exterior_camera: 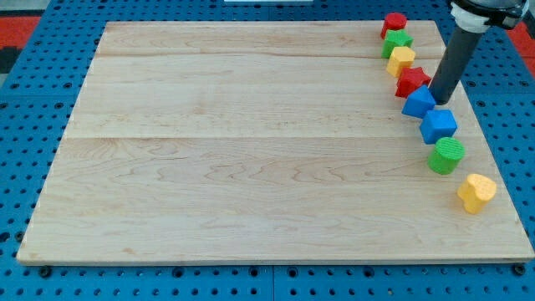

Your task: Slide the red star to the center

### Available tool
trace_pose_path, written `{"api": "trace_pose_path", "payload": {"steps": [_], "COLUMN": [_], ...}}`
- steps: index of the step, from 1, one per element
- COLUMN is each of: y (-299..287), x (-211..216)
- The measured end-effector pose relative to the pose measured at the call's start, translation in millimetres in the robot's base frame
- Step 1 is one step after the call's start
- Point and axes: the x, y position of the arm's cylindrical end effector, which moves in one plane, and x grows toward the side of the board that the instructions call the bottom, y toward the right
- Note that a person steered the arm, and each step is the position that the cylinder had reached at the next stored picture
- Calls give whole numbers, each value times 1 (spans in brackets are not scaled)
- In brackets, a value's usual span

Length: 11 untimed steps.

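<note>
The red star (410, 81) lies near the view's right edge of the wooden board (251, 142), in a line of blocks. My tip (440, 102) is just to the right of and below the star, touching the right side of a blue triangular block (418, 102). Above the star lie a yellow block (400, 60), a green star (397, 42) and a red round block (394, 23). Below it lie a blue cube (438, 125), a green cylinder (446, 155) and a yellow heart-like block (476, 192).
The board rests on a blue perforated table (25, 100). The rod's arm mount (485, 12) shows at the view's top right corner.
</note>
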Motion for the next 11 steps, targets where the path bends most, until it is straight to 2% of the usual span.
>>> {"api": "trace_pose_path", "payload": {"steps": [3, 4, 5, 6, 8, 11], "y": [25, -2, -35, -102, -206, -188], "x": [-9, -39, -32, -11, -6, -6]}}
